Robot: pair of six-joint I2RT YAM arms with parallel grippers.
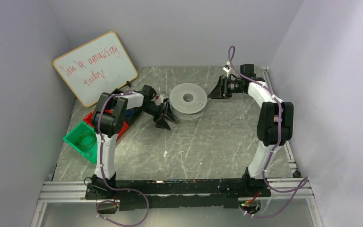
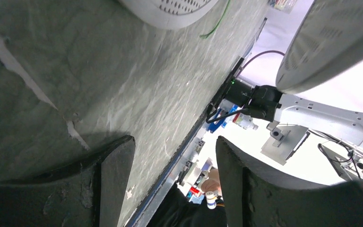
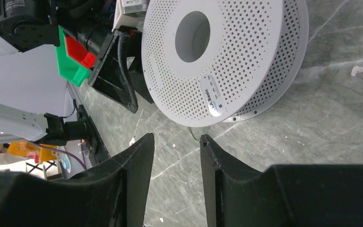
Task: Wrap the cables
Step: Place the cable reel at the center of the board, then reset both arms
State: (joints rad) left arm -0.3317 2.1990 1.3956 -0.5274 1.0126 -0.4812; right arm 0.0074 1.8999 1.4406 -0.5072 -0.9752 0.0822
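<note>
A white perforated spool (image 1: pixel 187 100) lies flat on the table's middle. A short piece of the thin green cable (image 3: pixel 193 132) shows under the spool's rim (image 3: pixel 227 56), just ahead of my right gripper (image 3: pixel 176 138). That gripper is open and empty, and it sits at the spool's right side (image 1: pixel 215 91). My left gripper (image 1: pixel 164 118) is low against the spool's left side, open (image 2: pixel 174 142) with nothing between its fingers. A green cable strand (image 2: pixel 216 26) curves over the table beside the spool's edge (image 2: pixel 170 9). The rest of the cable is hidden.
A green bin (image 1: pixel 82 139) and a red bin (image 1: pixel 94 118) stand at the left, beside the left arm. A whiteboard (image 1: pixel 94 66) leans at the back left. Walls close in both sides. A small white scrap (image 1: pixel 165 153) lies on the marble table (image 1: pixel 208 146).
</note>
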